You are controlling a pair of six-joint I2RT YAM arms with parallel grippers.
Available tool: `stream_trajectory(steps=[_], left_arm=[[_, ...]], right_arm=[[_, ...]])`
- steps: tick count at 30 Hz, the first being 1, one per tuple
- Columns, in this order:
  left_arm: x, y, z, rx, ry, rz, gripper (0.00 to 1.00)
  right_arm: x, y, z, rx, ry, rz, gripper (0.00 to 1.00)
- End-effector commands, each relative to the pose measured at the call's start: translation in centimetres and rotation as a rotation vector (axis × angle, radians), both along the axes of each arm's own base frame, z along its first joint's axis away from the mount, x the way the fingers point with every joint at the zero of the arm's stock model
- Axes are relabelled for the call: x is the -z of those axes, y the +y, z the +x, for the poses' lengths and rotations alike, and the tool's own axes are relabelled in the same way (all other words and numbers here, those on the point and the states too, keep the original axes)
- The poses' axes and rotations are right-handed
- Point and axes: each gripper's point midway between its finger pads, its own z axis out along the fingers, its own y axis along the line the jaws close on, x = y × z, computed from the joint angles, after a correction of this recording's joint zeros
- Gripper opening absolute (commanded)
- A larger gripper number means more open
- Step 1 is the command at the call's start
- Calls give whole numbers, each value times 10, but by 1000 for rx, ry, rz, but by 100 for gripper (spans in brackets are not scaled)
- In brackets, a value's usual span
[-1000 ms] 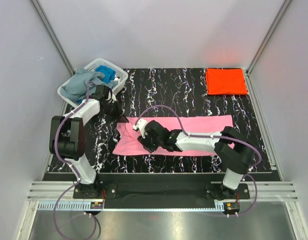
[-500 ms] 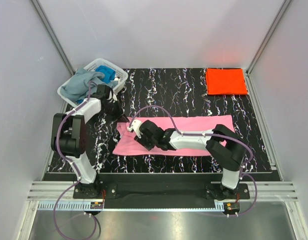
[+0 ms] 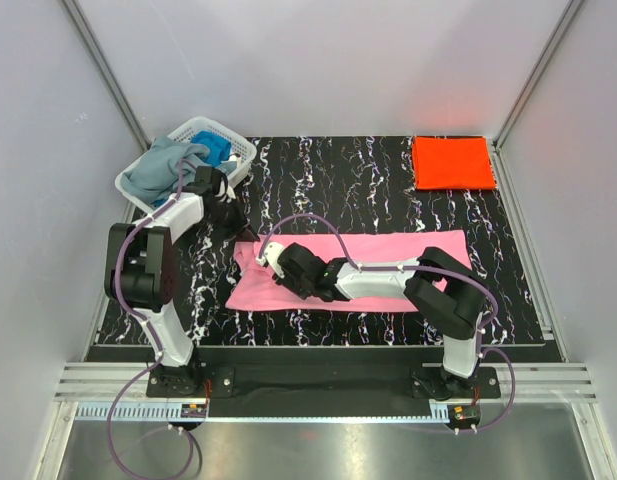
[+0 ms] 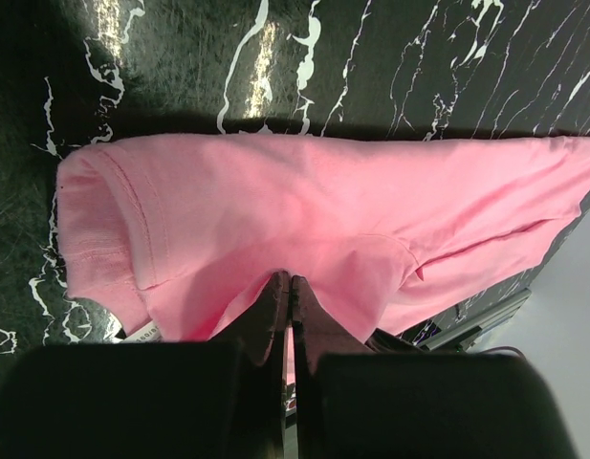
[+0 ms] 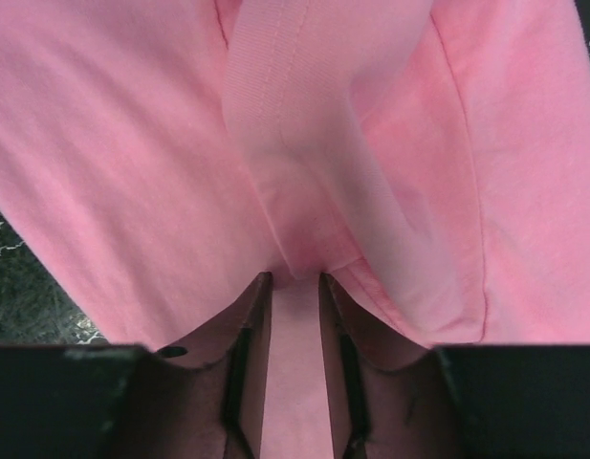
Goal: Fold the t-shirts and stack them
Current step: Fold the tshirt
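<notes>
One bright orange-red cloth t-shirt (image 3: pixel 451 162) sits folded at the far right corner; the pink cloth t-shirt (image 3: pixel 388 245) lies half-folded on the black veined surface (image 3: pixel 348 180), left fingers (image 4: pixel 272 316) pinched shut on it, right fingers (image 5: pixel 251 325) narrowly apart astride a ridge, grip unclear; grey-blue shirts (image 3: pixel 158 165) wait in the white lattice basket (image 3: pixel 246 152).

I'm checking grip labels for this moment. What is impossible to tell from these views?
- Top view: the body of the right gripper hides its fingertips on the pink cloth t-shirt.
- Right wrist view: cloth lies between the parted jaws; pinched or not is unclear.
- Top view: the white plastic lattice basket holds bunched grey-blue and blue cloth; how many shirts is unclear.
- Left wrist view: the left gripper blocks the shirt's near edge.
</notes>
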Motion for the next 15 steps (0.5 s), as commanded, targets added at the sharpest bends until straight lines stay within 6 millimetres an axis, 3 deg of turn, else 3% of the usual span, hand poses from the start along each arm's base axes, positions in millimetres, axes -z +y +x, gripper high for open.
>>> stream_trajectory(steps=[1, 6, 15], left_arm=[[-8, 2, 14, -9, -46, 1, 0], [-5, 2, 14, -10, -42, 3, 0], [-1, 1, 14, -16, -35, 0, 0]], right_arm=[[-18, 14, 11, 5, -66, 37, 31], [-20, 16, 14, 8, -78, 43, 24], [-19, 15, 16, 16, -84, 49, 0]])
